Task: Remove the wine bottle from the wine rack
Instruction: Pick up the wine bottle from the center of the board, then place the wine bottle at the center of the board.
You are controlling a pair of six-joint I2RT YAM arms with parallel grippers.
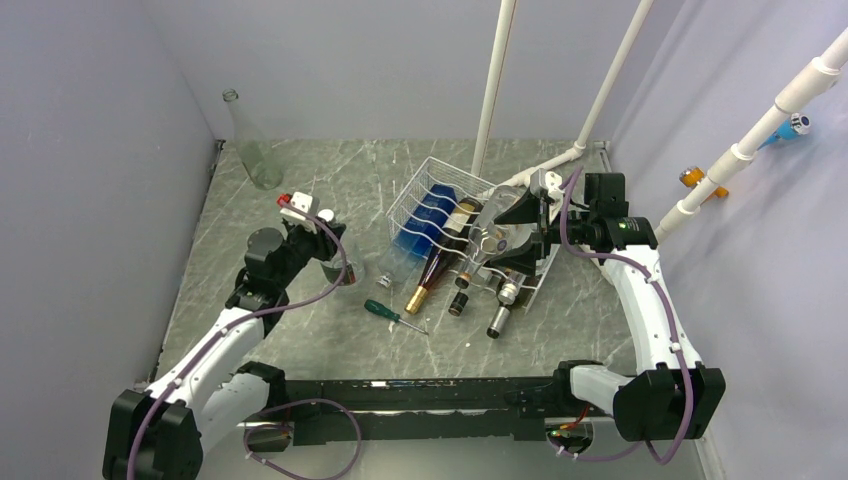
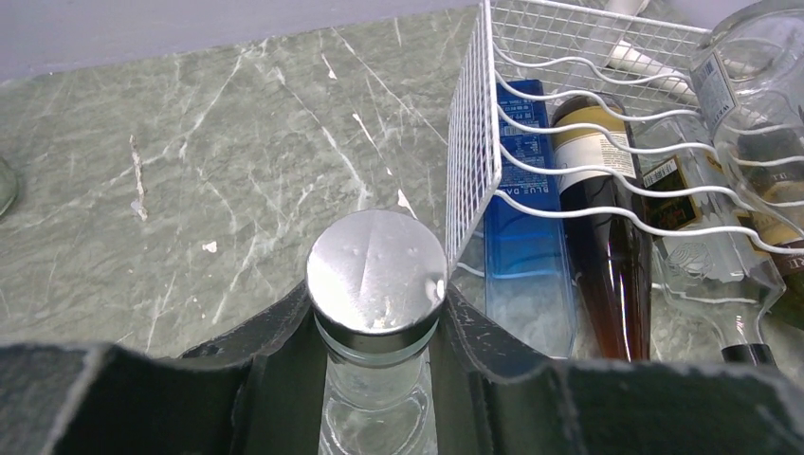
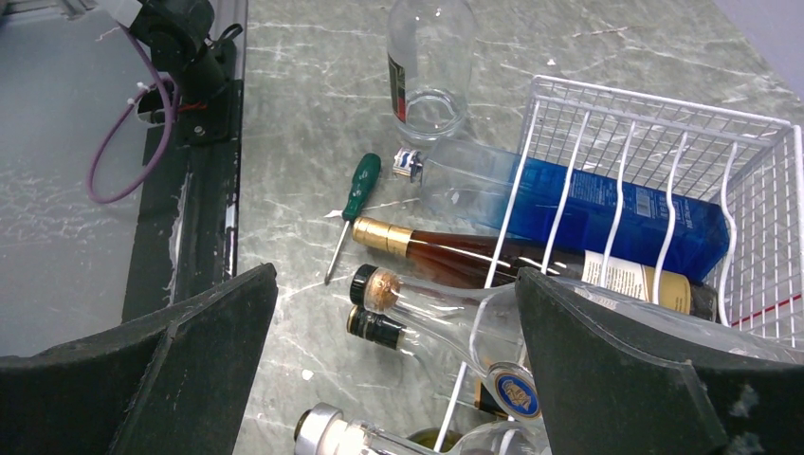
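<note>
Left tool [image 2: 377, 305] is clamped on the neck of a clear glass bottle [image 2: 377, 265] with a silver cap, a dark finger [image 2: 275, 370] pressed against each side. That bottle stands upright on the grey marbled surface [image 1: 300, 190], outside the white wire wine rack [image 1: 412, 188] and just beside its left wall. Right tool [image 3: 396, 277] hangs over the rack's right half with its fingers spread wide, gripping nothing. In the rack lie a blue bottle [image 1: 430, 215], an amber wine bottle [image 1: 432, 272] whose gold foil neck pokes out past the near edge, and several clear bottles [image 2: 706, 275] to its right. A green-handled screwdriver [image 1: 384, 310] lies on the surface just in front of the rack. A tall clear bottle [image 1: 250, 140] stands in the far left corner, well apart.
</note>
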